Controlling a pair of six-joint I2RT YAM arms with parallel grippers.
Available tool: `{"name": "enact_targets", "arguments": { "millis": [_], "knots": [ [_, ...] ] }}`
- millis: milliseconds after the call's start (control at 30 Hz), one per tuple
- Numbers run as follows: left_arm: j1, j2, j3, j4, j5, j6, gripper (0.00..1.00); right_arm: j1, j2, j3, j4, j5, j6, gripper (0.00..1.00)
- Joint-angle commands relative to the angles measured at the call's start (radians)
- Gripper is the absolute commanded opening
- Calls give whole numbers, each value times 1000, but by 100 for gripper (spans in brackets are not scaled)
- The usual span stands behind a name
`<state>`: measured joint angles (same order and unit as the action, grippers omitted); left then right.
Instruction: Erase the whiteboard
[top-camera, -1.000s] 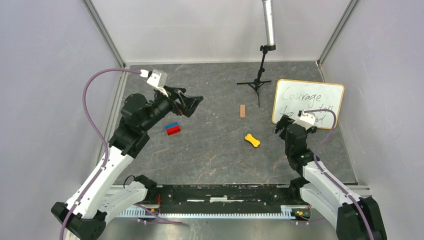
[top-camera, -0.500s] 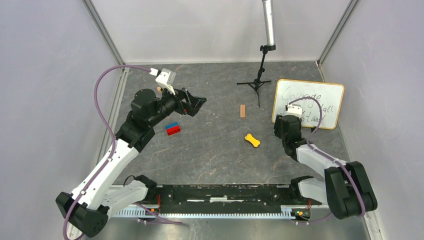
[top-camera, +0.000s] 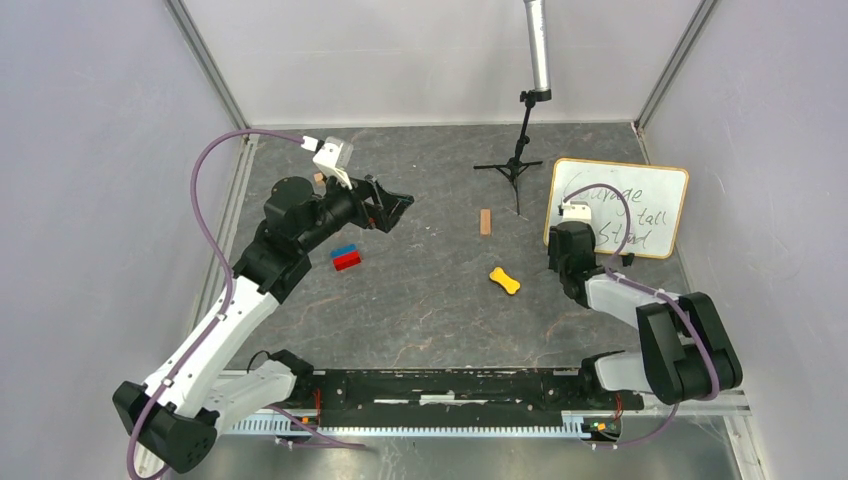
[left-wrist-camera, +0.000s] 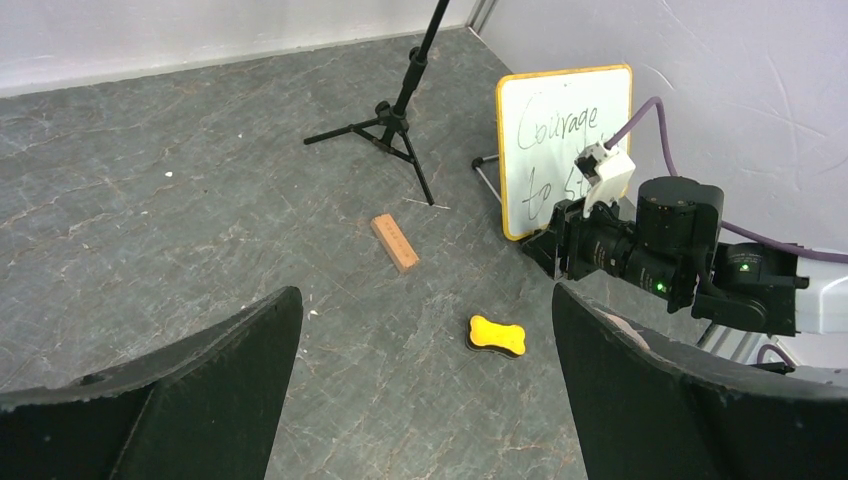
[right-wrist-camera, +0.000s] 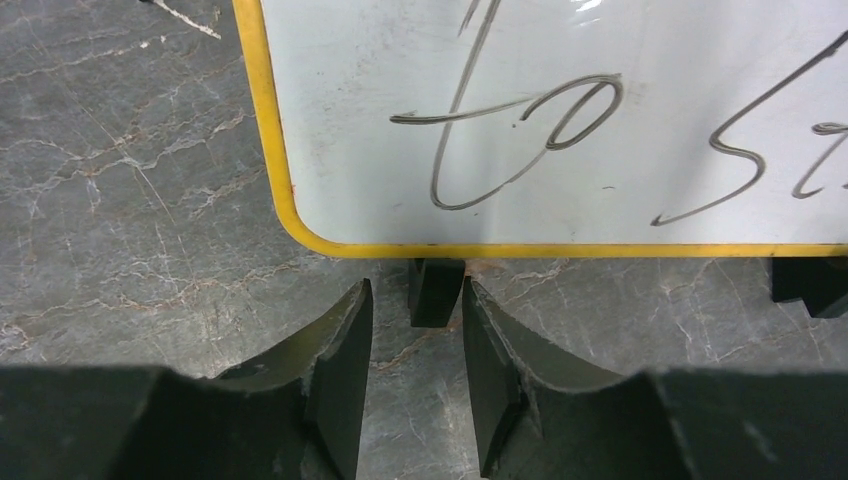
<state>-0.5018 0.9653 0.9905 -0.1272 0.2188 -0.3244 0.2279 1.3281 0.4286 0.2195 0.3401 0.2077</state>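
The whiteboard (top-camera: 630, 205) stands upright at the right, yellow-framed, with dark handwriting on it; it also shows in the left wrist view (left-wrist-camera: 555, 130). My right gripper (top-camera: 562, 232) is low at its bottom-left corner. In the right wrist view the whiteboard (right-wrist-camera: 600, 120) fills the top, and a black stand foot (right-wrist-camera: 436, 290) sits between the tips of my right gripper (right-wrist-camera: 415, 300); the jaws are narrow with a gap on the left side of the foot. My left gripper (top-camera: 395, 205) hangs wide open above the floor at the left (left-wrist-camera: 425, 295), holding nothing.
A yellow bone-shaped eraser (top-camera: 504, 280) lies on the grey floor left of the board (left-wrist-camera: 497, 336). A small wooden block (top-camera: 485, 221), a red and blue block (top-camera: 346, 257) and a black tripod (top-camera: 517, 165) stand nearby. Walls close in on both sides.
My right arm has swung round and dropped to the board's lower-left corner, and its jaws have narrowed around the stand foot. The left arm shifted slightly, then held still.
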Motion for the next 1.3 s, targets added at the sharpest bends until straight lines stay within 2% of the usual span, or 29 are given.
{"name": "enact_targets", "arguments": {
  "millis": [0,467,700,800,1133,1267],
  "knots": [
    [-6,13,28,2,-4,40,100,-2,28,45,41,-14,-20,40],
    [-8,12,30,-2,1,36,100,-4,62,47,85,-75,2,20],
    [-8,3,28,-2,-6,35,100,-3,90,66,110,-232,-13,9],
    [-8,7,28,-2,-4,33,100,2,87,65,115,-270,-9,1],
    [-8,11,30,-2,2,28,100,78,35,57,40,-251,65,0],
    [-8,6,27,0,1,29,100,143,29,65,7,-216,88,0]
  ]
}}
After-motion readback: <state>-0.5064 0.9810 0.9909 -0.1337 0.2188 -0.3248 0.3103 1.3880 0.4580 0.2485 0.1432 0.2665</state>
